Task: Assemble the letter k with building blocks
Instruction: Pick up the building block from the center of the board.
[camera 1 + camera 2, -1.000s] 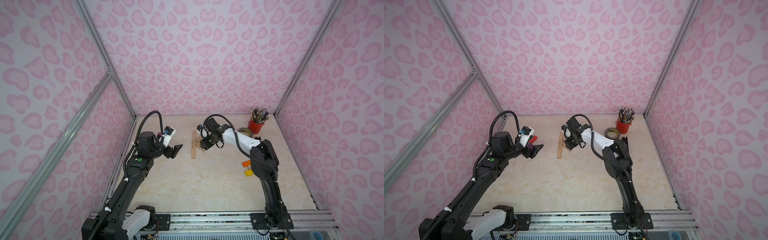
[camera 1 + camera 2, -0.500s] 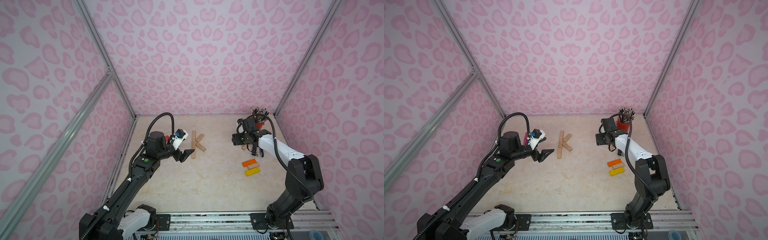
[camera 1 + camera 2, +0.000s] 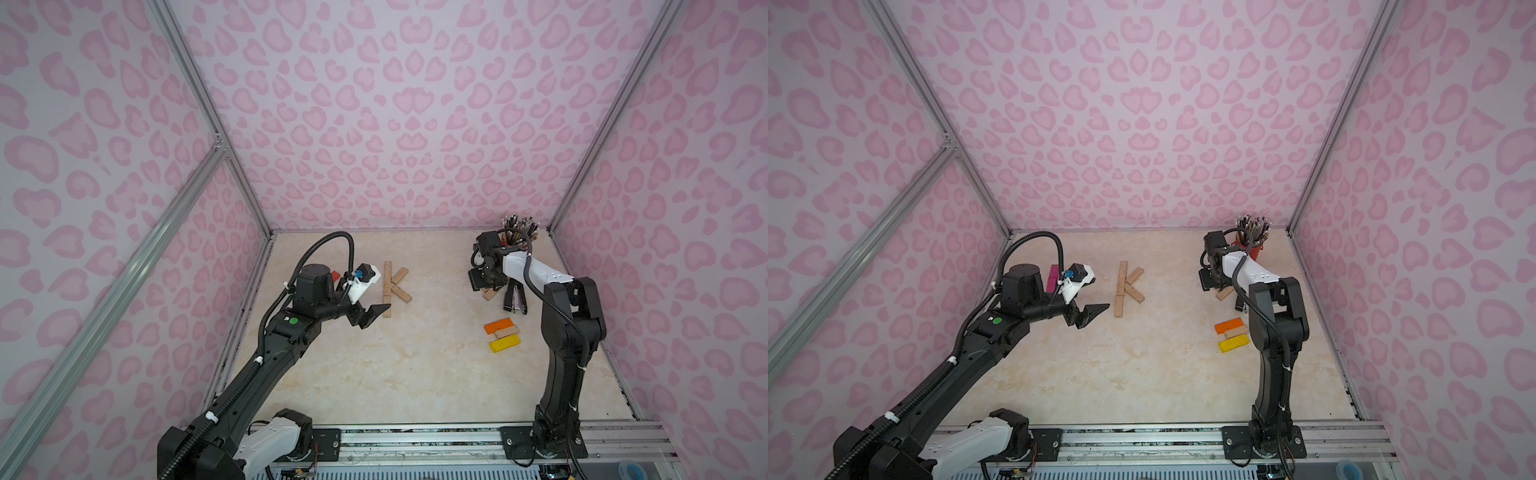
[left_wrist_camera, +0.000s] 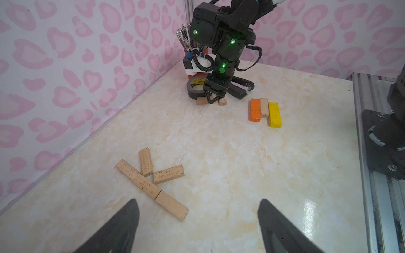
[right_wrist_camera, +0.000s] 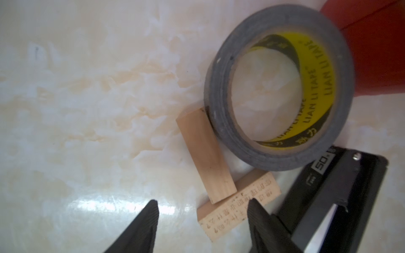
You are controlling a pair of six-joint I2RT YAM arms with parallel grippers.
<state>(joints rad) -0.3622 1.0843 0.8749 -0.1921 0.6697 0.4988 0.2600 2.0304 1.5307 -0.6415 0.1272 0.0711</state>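
The left claw [image 3: 376, 313] hovers above the marble table [image 3: 415, 374] with its 2 fingers spread wide and nothing between them. Behind it, beside its wrist, a magenta block [image 3: 1052, 278] shows past the arm. Just ahead of its tips lies the K [image 4: 146, 187]: 3 plain wood blocks laid end to end as the stem and 2 more slanting off the middle, all flat on the table. The stem's foot is the part nearest the claw.

Further right, an orange block [image 4: 255, 110], a pale wood block [image 4: 264, 107] and a yellow block [image 4: 275, 115] lie side by side, touching. They are well apart from the left claw and near the right claw [image 4: 213, 100].

The right claw points down, fingers apart, gripping nothing. It sits low over 2 blocks. One end of a printed block [image 5: 238, 203] lies between its fingers, and a plain block [image 5: 206, 155] butts end-on against that one's side. Just beyond the tips, the plain block touches a grey tape roll [image 5: 274, 157]. A black stapler [image 5: 339, 197] lies beside 1 finger, and a red pen cup [image 5: 377, 54] stands past the roll.
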